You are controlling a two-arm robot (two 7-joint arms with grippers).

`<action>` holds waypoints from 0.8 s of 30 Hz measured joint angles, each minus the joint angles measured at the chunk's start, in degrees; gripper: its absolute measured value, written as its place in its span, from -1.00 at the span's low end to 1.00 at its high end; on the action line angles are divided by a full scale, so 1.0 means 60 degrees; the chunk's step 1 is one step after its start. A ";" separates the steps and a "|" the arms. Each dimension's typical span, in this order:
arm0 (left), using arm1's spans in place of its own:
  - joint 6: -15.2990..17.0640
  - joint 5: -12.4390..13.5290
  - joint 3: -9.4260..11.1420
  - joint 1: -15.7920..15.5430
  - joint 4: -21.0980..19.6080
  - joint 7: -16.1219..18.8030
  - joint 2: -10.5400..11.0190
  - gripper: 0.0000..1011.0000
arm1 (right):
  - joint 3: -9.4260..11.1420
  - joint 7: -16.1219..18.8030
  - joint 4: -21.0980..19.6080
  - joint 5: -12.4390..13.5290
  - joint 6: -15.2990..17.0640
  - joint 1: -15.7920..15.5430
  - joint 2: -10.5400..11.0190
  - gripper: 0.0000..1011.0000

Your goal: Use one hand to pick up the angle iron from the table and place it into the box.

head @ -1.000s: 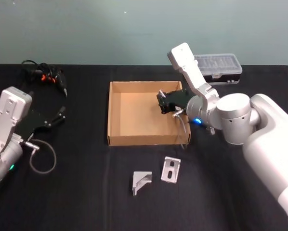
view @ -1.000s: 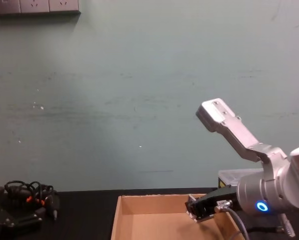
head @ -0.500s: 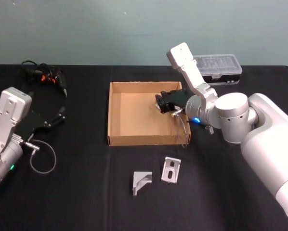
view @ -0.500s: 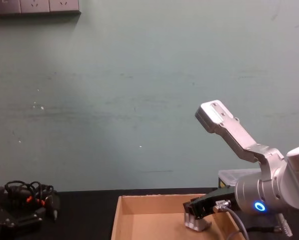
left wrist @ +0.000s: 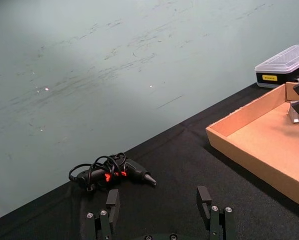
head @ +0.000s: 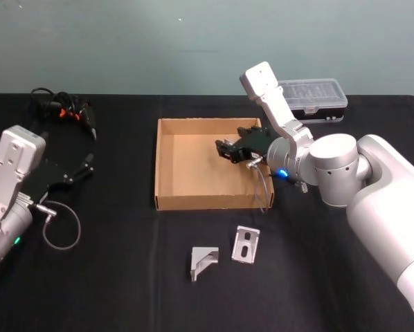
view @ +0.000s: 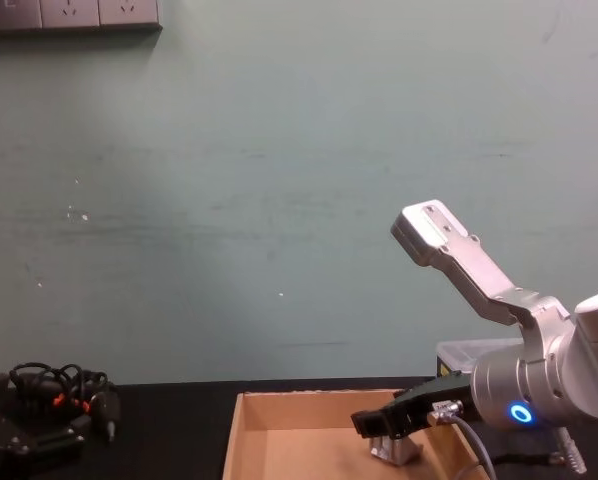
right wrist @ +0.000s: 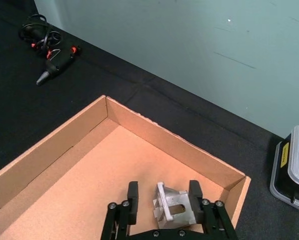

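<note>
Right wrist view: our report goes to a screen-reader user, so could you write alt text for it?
The open right gripper hangs over the box, with an angle iron lying on the box floor between its fingers, near a corner. On the black table beyond lie a cabled tool and a clear-lidded case.

The head view looks down from above and behind the box (head: 190,169), taking in the whole table (head: 124,277) around it. The chest view sits lower and faces the wall (view: 279,200) beyond the box — the box's near rim lies out of view below its lower edge. The left wrist view looks low across the table from well off the box's left side. The right wrist view hangs close over the box's floor. All four share the box.
</note>
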 joint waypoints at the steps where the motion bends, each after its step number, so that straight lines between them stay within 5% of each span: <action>1: 0.0000 0.0000 0.0000 0.0000 0.0000 0.0000 0.0000 1.00 | 0.0000 -0.0001 -0.0002 0.0001 0.0000 0.0000 0.0001 0.23; 14: 0.0000 0.0000 0.0000 0.0000 0.0000 0.0000 0.0000 1.00 | 0.0021 -0.0009 -0.0154 -0.0029 0.0018 -0.0078 0.0043 0.98; 24: 0.0000 0.0000 0.0000 0.0000 0.0000 0.0000 0.0000 1.00 | 0.0271 0.0104 -0.1731 -0.0175 0.0397 -0.0810 0.0468 0.98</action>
